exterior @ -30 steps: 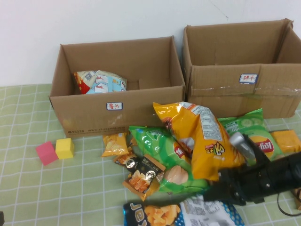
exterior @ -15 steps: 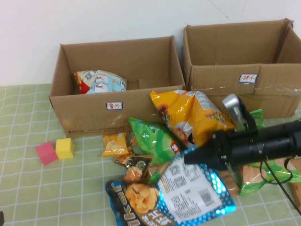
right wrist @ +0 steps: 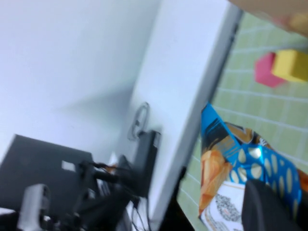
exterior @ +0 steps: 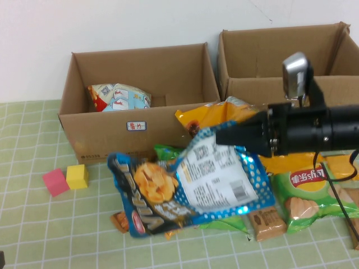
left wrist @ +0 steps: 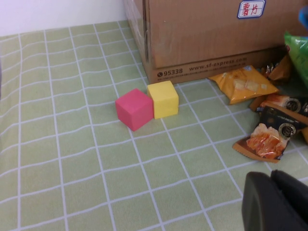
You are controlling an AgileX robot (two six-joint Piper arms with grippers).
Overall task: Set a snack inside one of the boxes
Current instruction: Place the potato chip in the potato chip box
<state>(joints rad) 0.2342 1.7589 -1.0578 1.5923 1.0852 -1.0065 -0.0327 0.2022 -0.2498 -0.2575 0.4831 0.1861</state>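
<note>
My right gripper point(exterior: 225, 136) is shut on the top edge of a large blue snack bag point(exterior: 190, 185) with orange chips printed on it. The bag hangs tilted above the snack pile, just in front of the two brown cardboard boxes. The left box point(exterior: 101, 131) has a white label and holds a pale blue and red pack point(exterior: 119, 96). The right box point(exterior: 252, 89) lies behind my right arm. In the right wrist view a dark finger point(right wrist: 267, 207) covers the blue bag point(right wrist: 240, 159). My left gripper point(left wrist: 272, 185) is shut and empty, well above the tablecloth.
Under the lifted bag lie a yellow bag point(exterior: 216, 115), a green chip bag point(exterior: 305, 185) and a small orange pack point(exterior: 268, 218). A pink cube point(exterior: 55, 182) and a yellow cube point(exterior: 77, 176) sit left of the pile, near the left box's front corner.
My right gripper has risen from the table's front with the blue bag and carried it back toward the boxes. The yellow bag shifted. The left arm has stayed still.
</note>
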